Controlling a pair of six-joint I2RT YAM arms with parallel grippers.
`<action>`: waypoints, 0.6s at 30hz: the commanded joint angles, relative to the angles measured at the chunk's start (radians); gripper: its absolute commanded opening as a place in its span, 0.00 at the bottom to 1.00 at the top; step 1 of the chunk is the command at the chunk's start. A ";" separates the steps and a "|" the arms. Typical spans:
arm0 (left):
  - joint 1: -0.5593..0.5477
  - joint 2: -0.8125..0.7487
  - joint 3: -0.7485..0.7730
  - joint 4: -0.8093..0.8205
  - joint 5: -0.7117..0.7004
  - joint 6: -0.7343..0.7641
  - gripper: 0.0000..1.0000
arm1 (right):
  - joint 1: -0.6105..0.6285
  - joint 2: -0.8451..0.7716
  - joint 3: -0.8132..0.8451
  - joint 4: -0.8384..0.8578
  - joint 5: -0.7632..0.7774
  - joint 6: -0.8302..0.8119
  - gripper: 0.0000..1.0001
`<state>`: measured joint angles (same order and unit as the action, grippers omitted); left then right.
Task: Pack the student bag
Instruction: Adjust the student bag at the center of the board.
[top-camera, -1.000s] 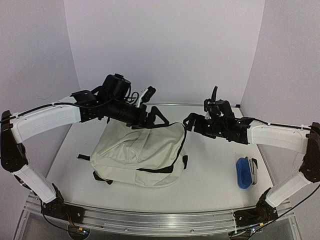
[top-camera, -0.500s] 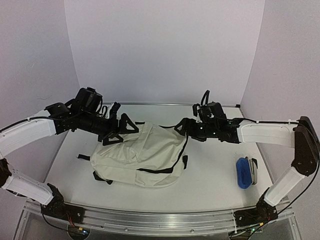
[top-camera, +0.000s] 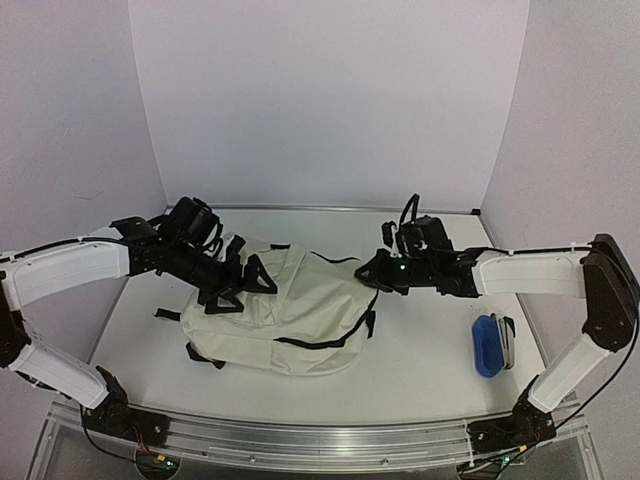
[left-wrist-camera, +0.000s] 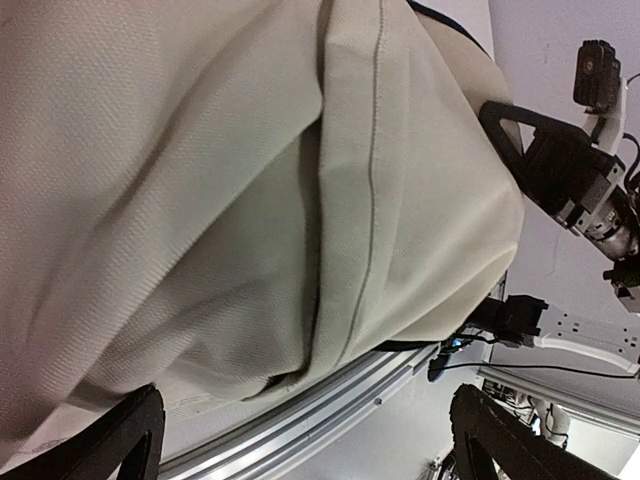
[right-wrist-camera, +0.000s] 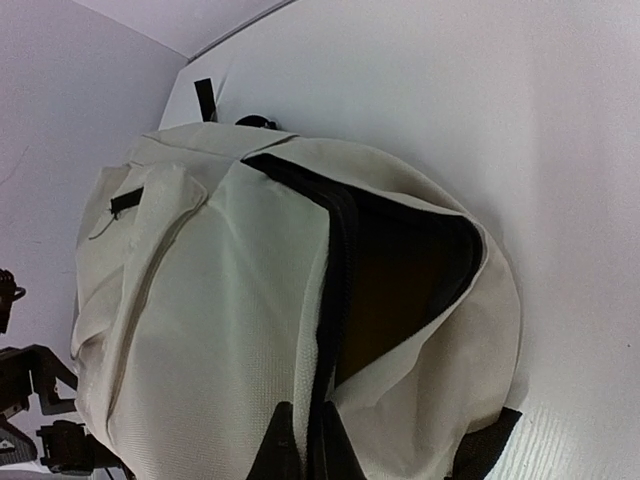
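Student bag (top-camera: 290, 315), one cream canvas backpack with black straps, lay on its side near the middle of the white desk (top-camera: 430, 350) in the overhead view. Two arms reached in low, one from each side. The left hand (top-camera: 244, 288) hung at the bag's upper left end with its fingers spread wide and nothing between them, while the right hand (top-camera: 372, 272) sat closed at the bag's upper right edge. Well apart from the bag, near the right arm's base, one blue object (top-camera: 485, 346) lay with one grey object (top-camera: 506, 340) just beside it. In the left wrist view, cream fabric of the bag (left-wrist-camera: 200, 200) filled most of the frame. The left hand (left-wrist-camera: 305, 425) showed two dark fingers (left-wrist-camera: 110, 450) standing far apart at the lower corners, and the right arm (left-wrist-camera: 570, 170) showed beyond. In the right wrist view the right hand (right-wrist-camera: 308, 445) was pinched shut on the black zipper trim (right-wrist-camera: 335, 260) at the mouth of the bag (right-wrist-camera: 220, 300), which gaped onto dark lining (right-wrist-camera: 410, 270). One front pocket (right-wrist-camera: 130, 260) faced up beside it.
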<state>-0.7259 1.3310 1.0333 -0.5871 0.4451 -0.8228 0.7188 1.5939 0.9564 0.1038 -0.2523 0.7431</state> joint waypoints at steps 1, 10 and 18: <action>0.010 0.009 0.003 -0.013 -0.144 0.060 1.00 | 0.046 -0.046 -0.055 0.027 -0.023 0.024 0.00; 0.057 -0.002 -0.058 0.136 -0.262 0.138 1.00 | 0.217 -0.075 -0.126 0.029 -0.025 0.051 0.00; 0.153 0.124 -0.004 0.398 -0.198 0.245 1.00 | 0.337 -0.072 -0.051 0.038 -0.009 0.044 0.00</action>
<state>-0.6247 1.3750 0.9745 -0.4336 0.2762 -0.6815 0.9923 1.5471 0.8473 0.1450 -0.2425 0.7991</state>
